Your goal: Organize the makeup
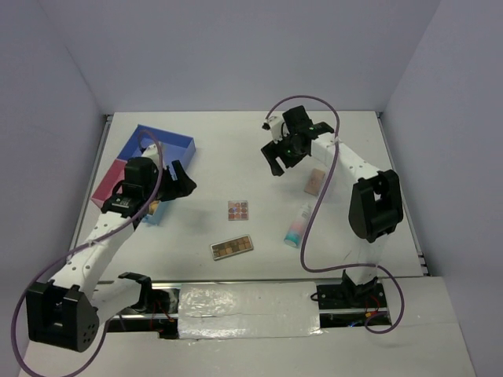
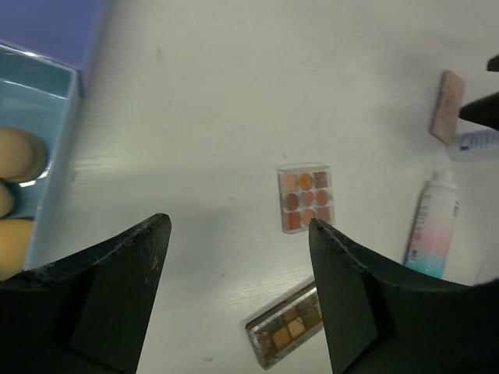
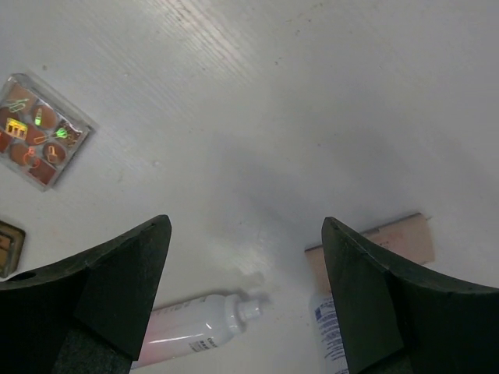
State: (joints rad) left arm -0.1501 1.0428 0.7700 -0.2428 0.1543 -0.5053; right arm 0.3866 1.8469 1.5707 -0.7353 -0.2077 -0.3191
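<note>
White table, lilac walls; square palette, long palette, tube lying apart.

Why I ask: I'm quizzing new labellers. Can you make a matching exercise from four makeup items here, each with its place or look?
Things:
1 sponges
2 square palette
3 tube
4 compact

Place or look:
a white, pink and teal
b in the tray
c flat beige slab
d nine pans in a grid

Pairs: 1-b, 2-d, 3-a, 4-c
</note>
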